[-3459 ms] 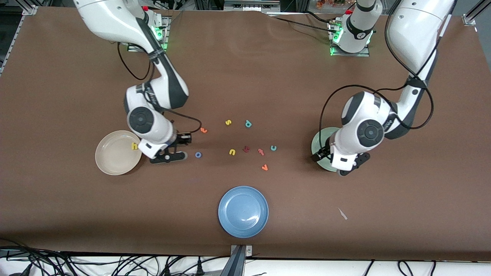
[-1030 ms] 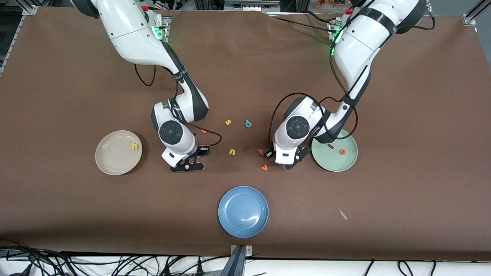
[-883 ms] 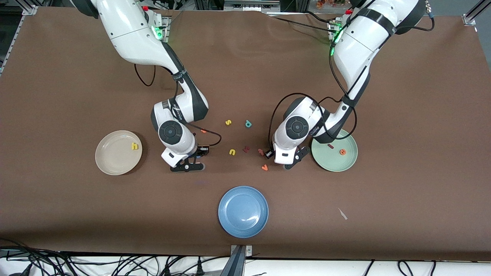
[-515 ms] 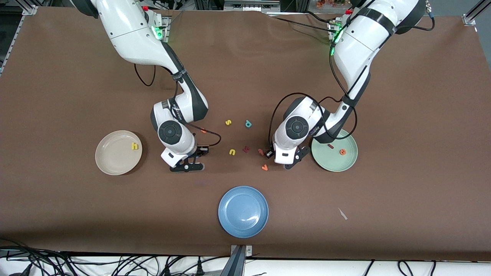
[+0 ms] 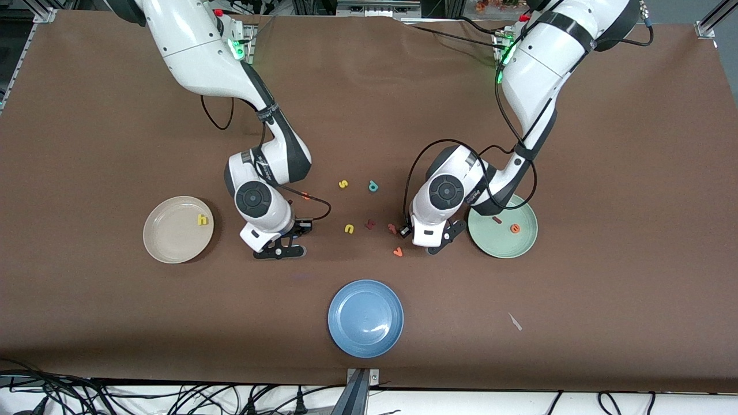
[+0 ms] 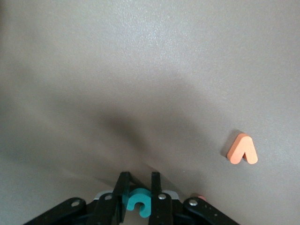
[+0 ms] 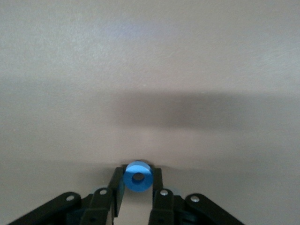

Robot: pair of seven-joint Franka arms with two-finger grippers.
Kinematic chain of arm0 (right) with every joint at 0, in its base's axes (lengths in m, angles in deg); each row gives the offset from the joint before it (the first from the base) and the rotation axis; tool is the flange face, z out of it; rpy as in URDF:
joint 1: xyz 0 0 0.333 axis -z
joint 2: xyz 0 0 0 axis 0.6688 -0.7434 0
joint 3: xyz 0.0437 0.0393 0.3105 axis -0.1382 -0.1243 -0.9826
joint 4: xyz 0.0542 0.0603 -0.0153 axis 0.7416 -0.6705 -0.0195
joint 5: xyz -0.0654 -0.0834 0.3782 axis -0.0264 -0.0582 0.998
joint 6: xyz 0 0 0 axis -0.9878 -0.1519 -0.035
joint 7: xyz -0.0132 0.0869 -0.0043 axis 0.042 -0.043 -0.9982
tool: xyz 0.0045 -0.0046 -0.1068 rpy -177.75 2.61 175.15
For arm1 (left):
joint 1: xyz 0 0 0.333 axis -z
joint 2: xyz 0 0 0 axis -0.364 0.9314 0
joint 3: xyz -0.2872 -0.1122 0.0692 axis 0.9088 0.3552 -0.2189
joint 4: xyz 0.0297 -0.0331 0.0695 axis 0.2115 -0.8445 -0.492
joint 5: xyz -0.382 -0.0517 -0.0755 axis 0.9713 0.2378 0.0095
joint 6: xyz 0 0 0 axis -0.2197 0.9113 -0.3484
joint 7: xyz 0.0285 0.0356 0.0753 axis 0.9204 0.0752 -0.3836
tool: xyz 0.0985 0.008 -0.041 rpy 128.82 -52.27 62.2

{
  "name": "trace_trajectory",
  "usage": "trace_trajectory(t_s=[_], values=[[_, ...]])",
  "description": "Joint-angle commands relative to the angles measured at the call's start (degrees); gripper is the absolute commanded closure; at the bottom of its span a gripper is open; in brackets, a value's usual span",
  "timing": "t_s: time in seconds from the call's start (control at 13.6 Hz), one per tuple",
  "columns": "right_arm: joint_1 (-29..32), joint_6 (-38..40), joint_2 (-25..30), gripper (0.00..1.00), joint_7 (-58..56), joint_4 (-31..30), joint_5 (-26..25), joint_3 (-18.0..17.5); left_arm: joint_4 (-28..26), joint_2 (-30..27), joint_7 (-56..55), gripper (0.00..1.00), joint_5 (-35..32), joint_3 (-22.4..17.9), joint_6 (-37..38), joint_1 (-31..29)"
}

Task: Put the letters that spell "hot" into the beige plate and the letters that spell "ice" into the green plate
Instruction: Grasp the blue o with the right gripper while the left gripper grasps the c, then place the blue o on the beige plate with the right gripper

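While both arms reach down over the middle of the table (image 5: 605, 173), each has its jaws closed on a small foam letter. The right gripper (image 7: 138, 187) pinches the blue ring-shaped "o" (image 7: 138, 176) between its fingers, low over bare table between the beige plate (image 5: 167, 242) and the loose letters. The left gripper (image 6: 138, 199) clamps the teal "c" (image 6: 137, 200), low over the table just beside the green plate (image 5: 490, 239), toward the middle.

A yellow "h" (image 5: 202, 219) lies in the beige plate, near its rim on the side toward the middle. In the green plate sit the dark red "i" (image 5: 497, 219) and the orange "e" (image 5: 515, 228) — close together but apart.

The orange "t" (image 5: 305, 196) lies on the table, partly hidden by the right arm. Among the loose letters are a yellow "s" (image 5: 343, 184), a teal "p" (image 5: 373, 186), a yellow "u" (image 5: 349, 229), a dark red angular letter (image 5: 370, 224), a pinkish-red "t" (image 5: 392, 229) and an orange "v" (image 5: 398, 251). A blue plate (image 5: 365, 340) stands nearer the front camera than all of them.
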Motion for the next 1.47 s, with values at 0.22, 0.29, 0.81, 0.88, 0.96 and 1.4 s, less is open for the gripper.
trace_trajectory(t_s=[0.22,0.29,0.81,0.88,0.96,1.4], values=[[9.0,4.6,12.8,0.82,-16.0,-10.6,0.7,-0.4,0.9,0.8,-0.2,0.72,-1.8,-0.1,0.0,0.5],[11.2,4.6,15.0,0.82,-20.0,-13.3,0.4,-0.3,0.9,0.8,-0.3,0.64,-1.8,-0.1,0.0,0.5],[22.7,4.0,26.1,0.77,-36.6,-26.2,-6.1,0.0,0.7,0.6,-0.7,0.64,-1.4,0.0,0.2,1.7],[23.2,3.9,26.3,0.75,-36.7,-26.5,-6.8,0.1,0.7,0.7,-0.7,0.65,-1.4,0.0,0.2,1.7],[23.3,3.5,26.2,0.71,-37.2,-26.5,-6.9,0.5,0.8,0.7,-0.6,0.69,-1.5,0.0,0.2,1.7],[23.3,3.6,26.2,0.37,-36.9,-26.4,-6.9,0.5,1.4,-1.0,-0.2,0.88,-1.6,-0.1,0.9,-0.2]])
